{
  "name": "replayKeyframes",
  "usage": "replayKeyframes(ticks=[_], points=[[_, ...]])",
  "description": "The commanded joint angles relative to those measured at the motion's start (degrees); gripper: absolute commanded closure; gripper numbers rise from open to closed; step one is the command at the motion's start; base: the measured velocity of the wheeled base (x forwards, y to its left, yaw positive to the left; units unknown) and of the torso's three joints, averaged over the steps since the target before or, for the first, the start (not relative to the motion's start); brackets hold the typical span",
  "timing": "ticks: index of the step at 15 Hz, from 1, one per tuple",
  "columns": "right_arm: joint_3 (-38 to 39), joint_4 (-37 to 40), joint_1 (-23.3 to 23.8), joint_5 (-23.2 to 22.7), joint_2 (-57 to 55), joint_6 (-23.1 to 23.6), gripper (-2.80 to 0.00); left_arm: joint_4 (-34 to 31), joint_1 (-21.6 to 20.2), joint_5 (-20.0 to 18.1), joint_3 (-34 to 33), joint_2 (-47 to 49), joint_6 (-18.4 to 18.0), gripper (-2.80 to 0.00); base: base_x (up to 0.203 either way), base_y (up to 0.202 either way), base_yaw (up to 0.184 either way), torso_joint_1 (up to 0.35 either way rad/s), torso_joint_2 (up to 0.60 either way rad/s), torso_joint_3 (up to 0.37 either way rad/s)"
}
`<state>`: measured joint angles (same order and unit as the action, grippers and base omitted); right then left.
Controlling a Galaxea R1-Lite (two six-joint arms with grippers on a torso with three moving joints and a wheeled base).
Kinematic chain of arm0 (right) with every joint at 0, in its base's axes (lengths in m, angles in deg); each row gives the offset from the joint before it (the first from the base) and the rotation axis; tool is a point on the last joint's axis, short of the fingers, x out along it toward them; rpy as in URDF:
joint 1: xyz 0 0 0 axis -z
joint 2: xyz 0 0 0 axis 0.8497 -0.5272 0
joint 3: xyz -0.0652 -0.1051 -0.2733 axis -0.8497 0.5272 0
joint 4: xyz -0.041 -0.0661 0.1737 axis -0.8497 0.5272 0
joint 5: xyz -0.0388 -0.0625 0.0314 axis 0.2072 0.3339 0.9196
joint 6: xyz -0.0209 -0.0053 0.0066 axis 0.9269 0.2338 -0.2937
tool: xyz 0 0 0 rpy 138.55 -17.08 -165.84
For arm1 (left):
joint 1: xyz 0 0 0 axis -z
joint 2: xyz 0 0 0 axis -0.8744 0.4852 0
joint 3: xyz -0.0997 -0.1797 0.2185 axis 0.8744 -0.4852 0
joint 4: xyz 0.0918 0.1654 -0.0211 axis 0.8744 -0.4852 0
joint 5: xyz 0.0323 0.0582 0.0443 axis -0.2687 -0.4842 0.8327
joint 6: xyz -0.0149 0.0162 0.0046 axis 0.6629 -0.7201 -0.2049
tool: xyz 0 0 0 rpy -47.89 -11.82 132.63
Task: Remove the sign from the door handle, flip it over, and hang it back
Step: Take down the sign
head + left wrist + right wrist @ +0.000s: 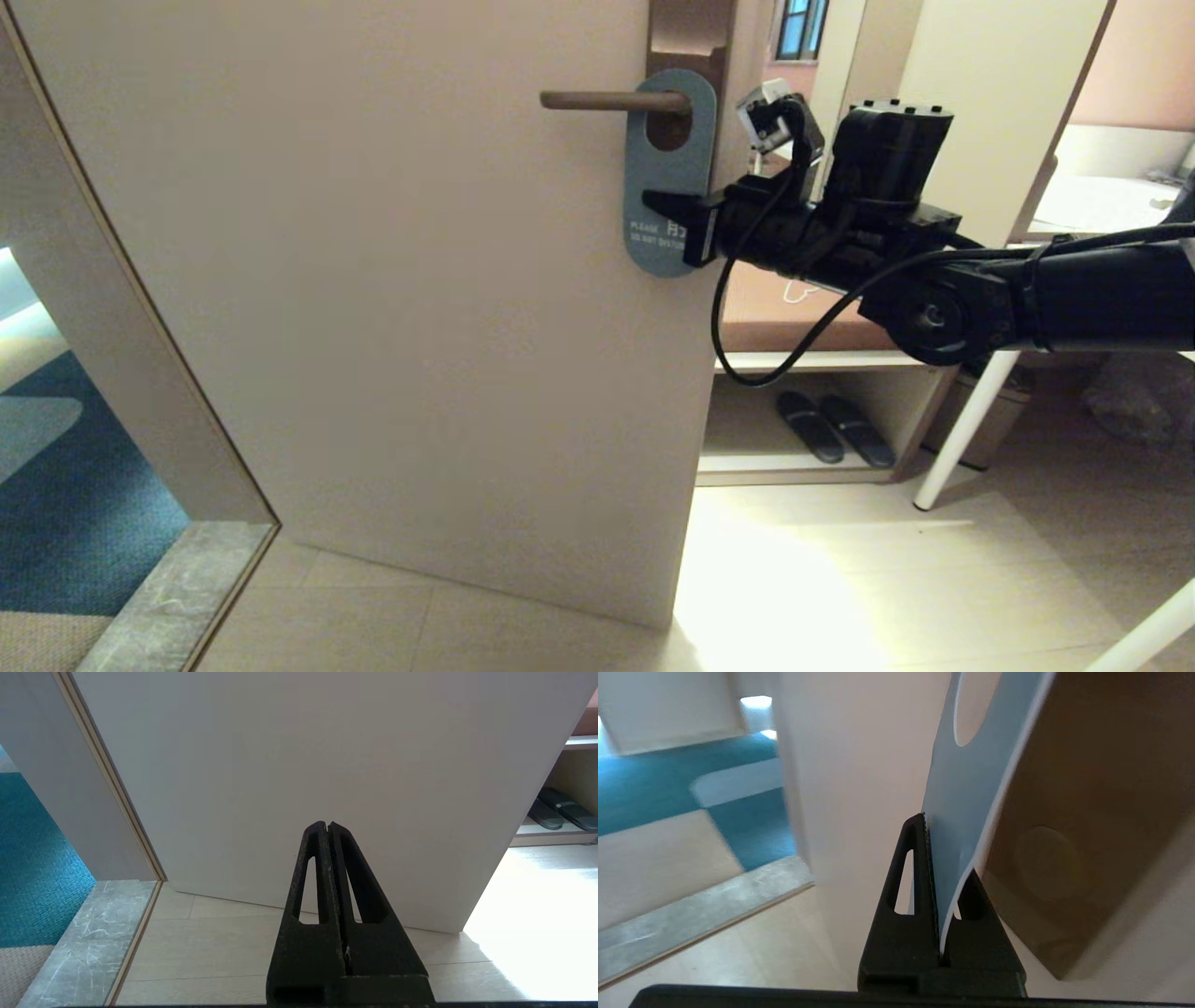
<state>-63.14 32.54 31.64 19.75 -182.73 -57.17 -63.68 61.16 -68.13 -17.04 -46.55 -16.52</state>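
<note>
right hand (665, 207) pinching sign (667, 168), on door handle (607, 101)

Black arm (1027, 299), looped cable (747, 308), slotted claw (941, 877)

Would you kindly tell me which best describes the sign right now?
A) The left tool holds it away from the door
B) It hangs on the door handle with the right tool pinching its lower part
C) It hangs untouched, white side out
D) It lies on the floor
B: the blue sign hangs by its hole on the door handle, and the right tool is shut on its lower part.
</note>
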Motion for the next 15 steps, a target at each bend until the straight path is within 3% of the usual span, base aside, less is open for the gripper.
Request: replayKeyframes(ticks=[1, 4, 9, 15], points=[[0.89, -0.17, -0.09, 1.94, 0.34, 0.48, 0.0, -0.01, -0.01, 0.02, 0.0, -0.03, 0.0, 0.0, 0.0, 0.0, 0.0, 0.0, 0.0, 0.0], [1.15, -0.1, -0.27, 2.9, 0.35, 0.95, 0.0, -0.02, -0.01, 0.02, 0.0, -0.03, 0.0, 0.0, 0.0, 0.0, 0.0, 0.0, 0.0, 0.0], [1.03, -0.1, -0.92, 2.98, 0.19, 5.78, 0.0, -0.02, -0.01, 0.02, 0.0, -0.03, 0.0, 0.0, 0.0, 0.0, 0.0, 0.0, 0.0, 0.0], [-1.63, -0.19, -4.71, 5.88, -1.41, 5.85, 0.0, 0.03, -0.01, 0.02, 0.0, -0.03, 0.0, 0.0, 0.0, 0.0, 0.0, 0.0, 0.0, 0.0]])
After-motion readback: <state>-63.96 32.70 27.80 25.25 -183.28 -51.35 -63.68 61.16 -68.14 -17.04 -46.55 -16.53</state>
